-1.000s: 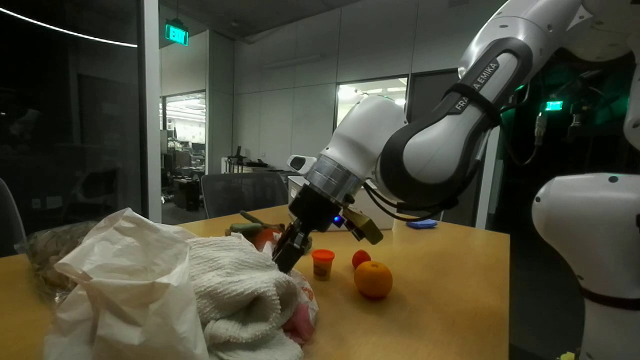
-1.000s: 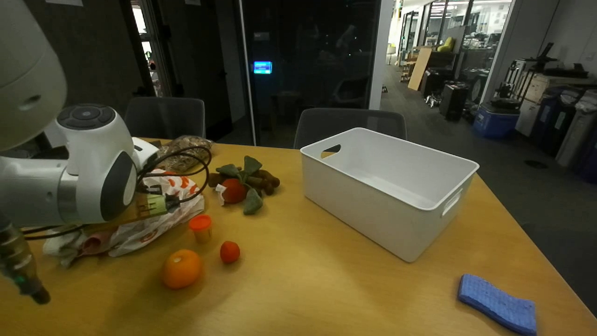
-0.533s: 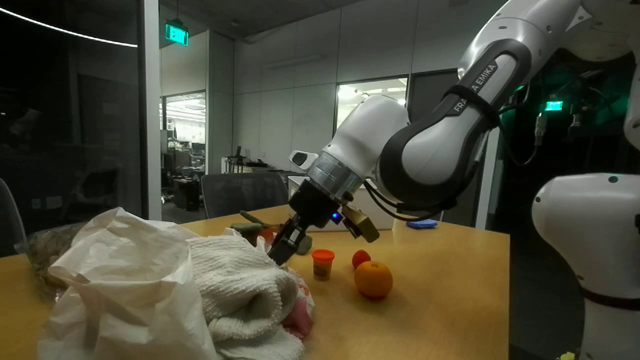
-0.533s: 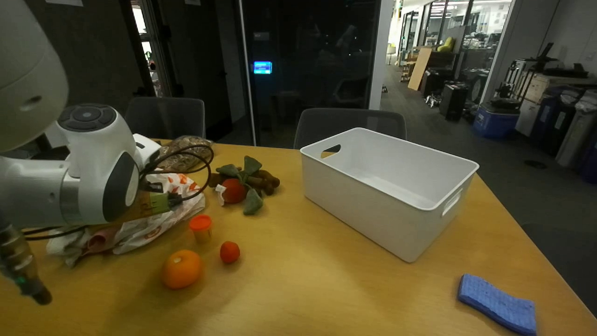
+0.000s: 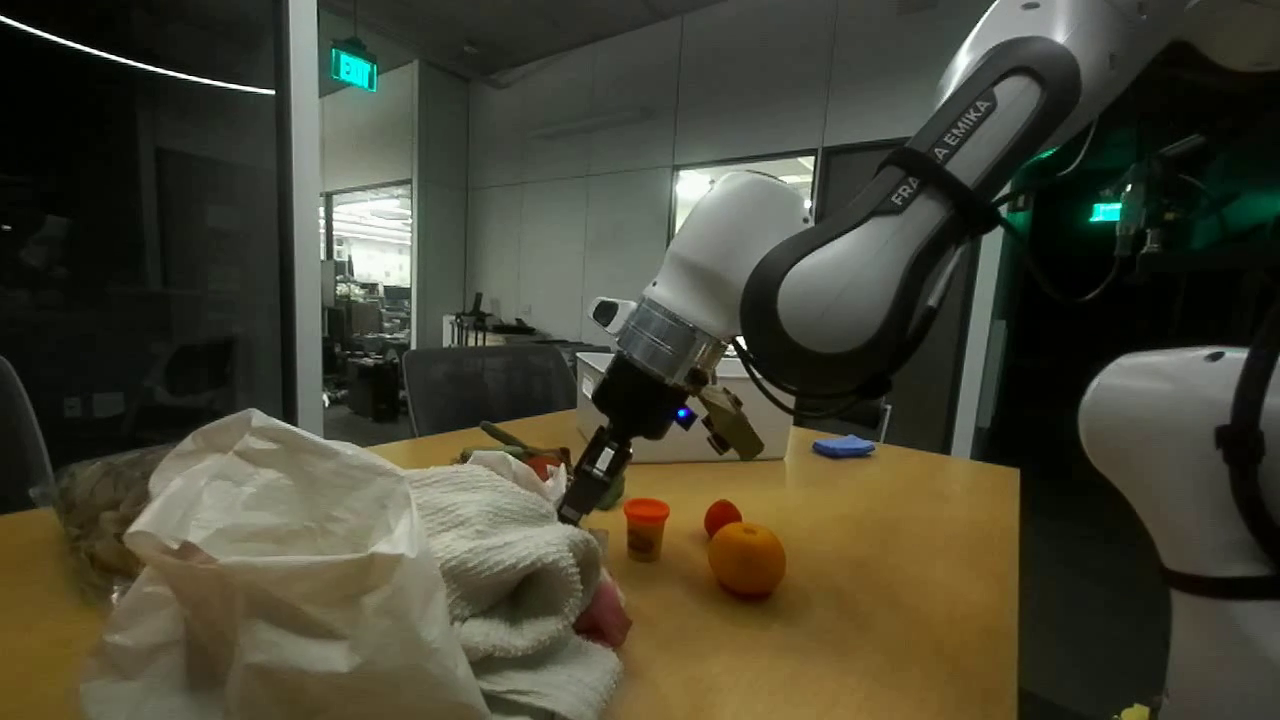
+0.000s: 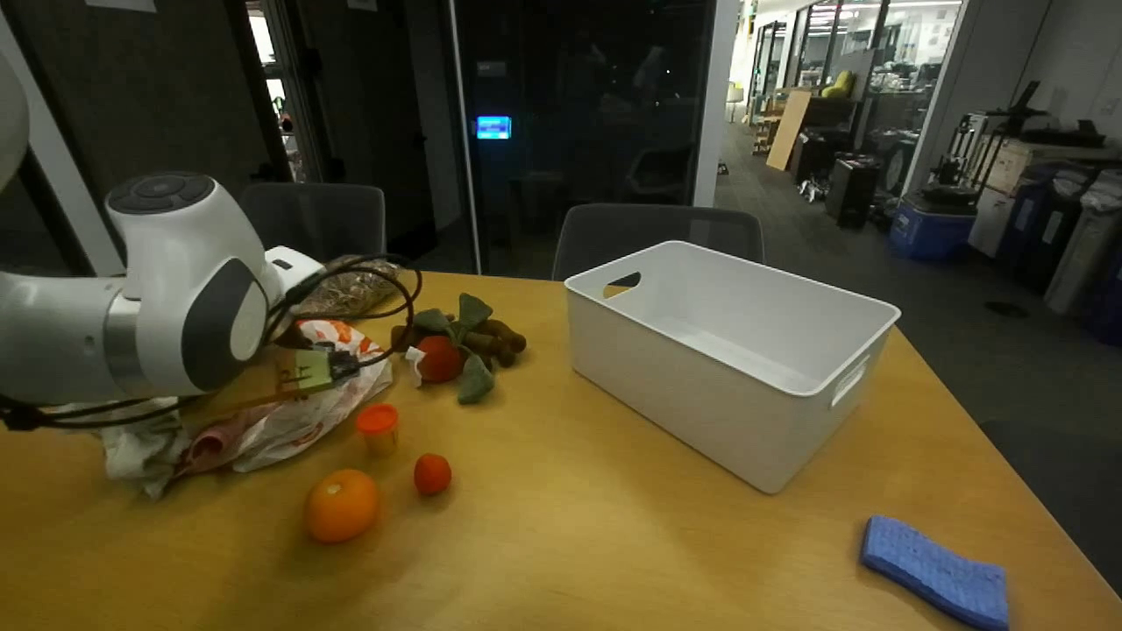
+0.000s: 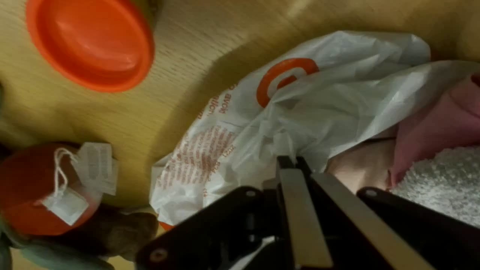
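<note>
Yellow-brown wooden tabletop (image 6: 570, 561) beneath all the loose things in both exterior views. White robot arm (image 5: 725, 245) slanted down over it. White open-topped bin (image 6: 684, 403), upright on the tabletop, well apart from the end effector (image 7: 293, 162). White plastic bag (image 7: 337, 93) with red print, crumpled on the tabletop; in the wrist view, pinched at a creased fold by the end effector, pressed together there. White towel (image 5: 505, 560), bunched against the plastic bag. Clear bag (image 6: 355, 296) of brown stuff behind the plastic bag in an exterior view; contents too unclear to tell. Red, green and brown soft toy (image 6: 438, 358) between plastic bag and bin. Pink cloth (image 7: 438, 131), tucked between towel and plastic bag. Blue sponge or folded cloth (image 6: 933, 570) in front of the bin in an exterior view. Orange fruit (image 6: 342, 506) near an upright, orange-lidded tub (image 6: 379, 429), the latter just beside the plastic bag but apart from it. Small red fruit (image 6: 432, 474) near both. White tags (image 7: 95, 165) tied to the toy's red part.
</note>
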`<control>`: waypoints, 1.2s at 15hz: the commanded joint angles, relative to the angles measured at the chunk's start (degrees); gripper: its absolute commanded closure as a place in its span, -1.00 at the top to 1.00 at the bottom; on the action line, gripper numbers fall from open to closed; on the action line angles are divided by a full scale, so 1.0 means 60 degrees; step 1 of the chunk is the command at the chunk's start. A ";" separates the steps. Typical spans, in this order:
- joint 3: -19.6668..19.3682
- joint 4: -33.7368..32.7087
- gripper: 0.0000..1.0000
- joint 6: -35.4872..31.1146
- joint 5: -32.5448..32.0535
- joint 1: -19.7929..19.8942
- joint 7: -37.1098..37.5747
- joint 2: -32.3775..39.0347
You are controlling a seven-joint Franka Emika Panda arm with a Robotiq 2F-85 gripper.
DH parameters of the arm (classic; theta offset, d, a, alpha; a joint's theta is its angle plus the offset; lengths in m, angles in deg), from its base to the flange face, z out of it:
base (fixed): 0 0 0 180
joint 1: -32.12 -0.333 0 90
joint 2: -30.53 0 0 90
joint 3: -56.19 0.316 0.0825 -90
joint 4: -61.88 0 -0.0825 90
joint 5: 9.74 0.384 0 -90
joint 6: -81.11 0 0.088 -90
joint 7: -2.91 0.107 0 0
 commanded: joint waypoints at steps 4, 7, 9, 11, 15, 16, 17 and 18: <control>0.3689 -0.0827 -0.89 0.3632 -0.1264 0.3329 0.1725 -0.0795; 0.5693 -0.0870 -0.89 0.4793 0.0350 0.4682 0.0823 -0.1671; 0.6578 -0.0986 -0.89 0.5517 0.1413 0.5244 0.0246 -0.2293; 0.7264 -0.1179 -0.89 0.6032 0.2074 0.5792 -0.0098 -0.2782; 0.7903 -0.1447 -0.89 0.6433 0.2766 0.6553 -0.0580 -0.3499; 0.7925 -0.1524 -0.88 0.6570 0.2882 0.6671 -0.0710 -0.3559; 0.7938 -0.1600 -0.76 0.6722 0.2945 0.6768 -0.0849 -0.3585; 0.7919 -0.1695 -0.38 0.6912 0.3048 0.6862 -0.0929 -0.3591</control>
